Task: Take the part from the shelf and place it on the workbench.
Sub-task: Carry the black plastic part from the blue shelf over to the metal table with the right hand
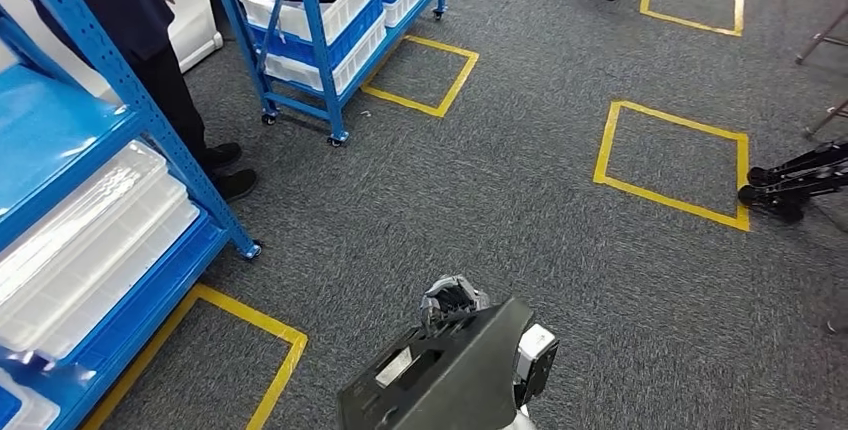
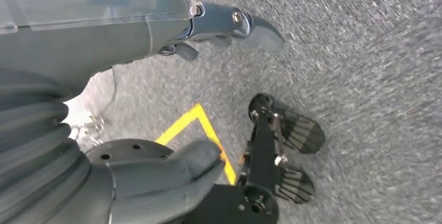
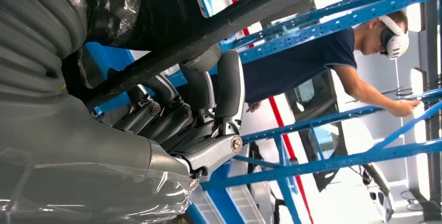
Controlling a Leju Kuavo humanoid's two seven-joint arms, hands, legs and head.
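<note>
The right hand point(image 3: 208, 114) curls under the dark part point(image 1: 450, 370), gripping it above the carpet point(image 1: 560, 200); the left hand point(image 2: 156, 177) hangs apparently loose and empty.

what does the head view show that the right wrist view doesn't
Head view alone: grey carpet with yellow tape squares, a wheeled blue cart of white bins, and clear trays on the near blue shelf.
Right wrist view alone: the person's upper body, headset on, one hand reaching to a shelf beam.
Both: the dark part gripped by the right hand, blue shelving, and the person, seen from above as legs and shoes.
</note>
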